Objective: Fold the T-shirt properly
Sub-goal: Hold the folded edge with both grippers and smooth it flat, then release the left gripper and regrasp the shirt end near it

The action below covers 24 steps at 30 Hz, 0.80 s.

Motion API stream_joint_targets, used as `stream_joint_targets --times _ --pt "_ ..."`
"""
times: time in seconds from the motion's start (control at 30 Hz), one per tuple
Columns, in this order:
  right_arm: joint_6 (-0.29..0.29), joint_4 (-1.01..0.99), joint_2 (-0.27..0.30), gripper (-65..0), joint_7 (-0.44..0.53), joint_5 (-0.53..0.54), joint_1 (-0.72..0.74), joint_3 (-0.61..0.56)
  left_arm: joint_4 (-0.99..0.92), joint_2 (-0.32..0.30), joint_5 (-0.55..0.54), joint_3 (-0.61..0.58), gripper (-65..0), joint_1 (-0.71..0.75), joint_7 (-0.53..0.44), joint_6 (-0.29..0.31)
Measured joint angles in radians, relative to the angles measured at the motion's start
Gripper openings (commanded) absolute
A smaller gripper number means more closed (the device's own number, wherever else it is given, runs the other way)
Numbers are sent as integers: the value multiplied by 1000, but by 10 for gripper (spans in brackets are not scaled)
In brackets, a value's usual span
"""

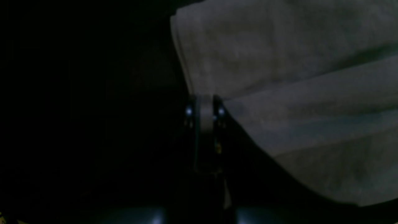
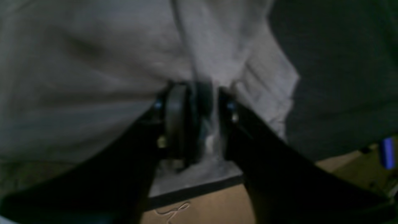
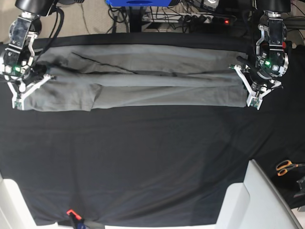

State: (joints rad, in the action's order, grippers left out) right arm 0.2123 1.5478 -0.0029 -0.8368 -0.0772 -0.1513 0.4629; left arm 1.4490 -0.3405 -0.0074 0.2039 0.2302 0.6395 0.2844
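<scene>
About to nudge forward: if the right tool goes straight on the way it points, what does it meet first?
The T-shirt: the right tool has grey fabric bunched between its jaws and filling the view ahead. Depth is unclear.

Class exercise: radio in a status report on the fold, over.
Left end effector shut on T-shirt edge. Right end effector parting, cloth between its pads. Shirt a long band on black cloth. Nothing in the way.

Two black arms, white-framed hands (image 3: 256, 90), green lights, black cables
</scene>
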Motion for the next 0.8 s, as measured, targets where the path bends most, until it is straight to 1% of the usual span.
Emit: stream_joint_targets --times 0.1,0.17,0.27,0.47,0.5,0.57,0.63,0.73,0.8 --pt "-12 58 -3 -365 8 -3 -10 4 1 0 0 0 -650 0 0 0" --pt "-18 112 -21 -344 8 -7 -32 9 1 0 0 0 -650 0 0 0" --pt "-14 158 -30 -344 -1 -3 -48 8 10 0 -1 0 -650 1 4 0" --pt "-11 170 -34 -344 6 -2 -33 8 85 -1 -9 2 -648 6 13 0" --pt "-11 170 -36 -344 6 -2 -35 6 106 -2 -11 2 -578 9 51 0" --pt "-11 170 -37 -344 3 -2 -35 3 151 -5 -7 2 -459 11 137 0" --pt "-11 170 -36 -344 4 -3 -31 3 191 -7 -8 -2 -364 11 166 0" --pt "-11 170 -37 -344 6 -2 -32 3 226 -6 -11 -2 -253 8 166 2" --pt "-11 170 -36 -344 6 -2 -32 3 244 -6 -11 0 -204 10 172 2"
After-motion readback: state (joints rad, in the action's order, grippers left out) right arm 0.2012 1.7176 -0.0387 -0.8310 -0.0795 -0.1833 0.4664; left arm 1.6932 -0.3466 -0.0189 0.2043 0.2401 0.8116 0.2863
